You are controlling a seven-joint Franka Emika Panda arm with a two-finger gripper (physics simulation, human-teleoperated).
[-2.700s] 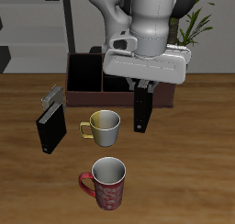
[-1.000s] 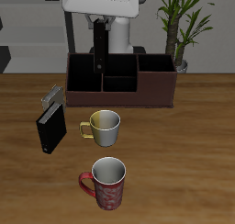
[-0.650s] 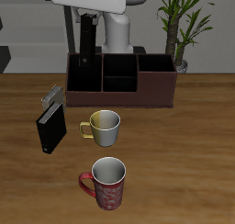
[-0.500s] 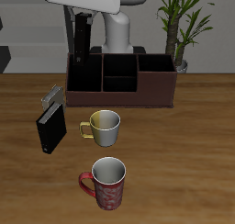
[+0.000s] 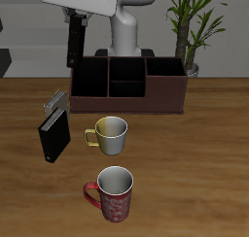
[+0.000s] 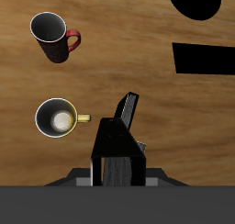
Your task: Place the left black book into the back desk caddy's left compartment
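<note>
My gripper (image 5: 78,17) is shut on the left black book (image 5: 74,42) and holds it upright and slightly tilted, high above the table. The book hangs over the outer end of the back desk caddy (image 5: 131,103), a long reddish-brown box at the table's back. The caddy's left compartment (image 5: 88,78), a large dark end section, lies just below and beside the book's lower edge. In the wrist view the held book (image 6: 117,156) fills the space between my fingers, and the gripper (image 6: 117,175) hides the caddy.
A second black book (image 5: 53,136) stands on the table with a grey item (image 5: 55,102) behind it; it also shows in the wrist view (image 6: 126,110). A cream mug (image 5: 111,134) and a red mug (image 5: 114,193) stand nearer the front edge. A plant (image 5: 192,27) stands behind the caddy.
The gripper has lifted the book from the table beside the cream mug, carried it up and back over the caddy, then sideways towards the caddy's end section.
</note>
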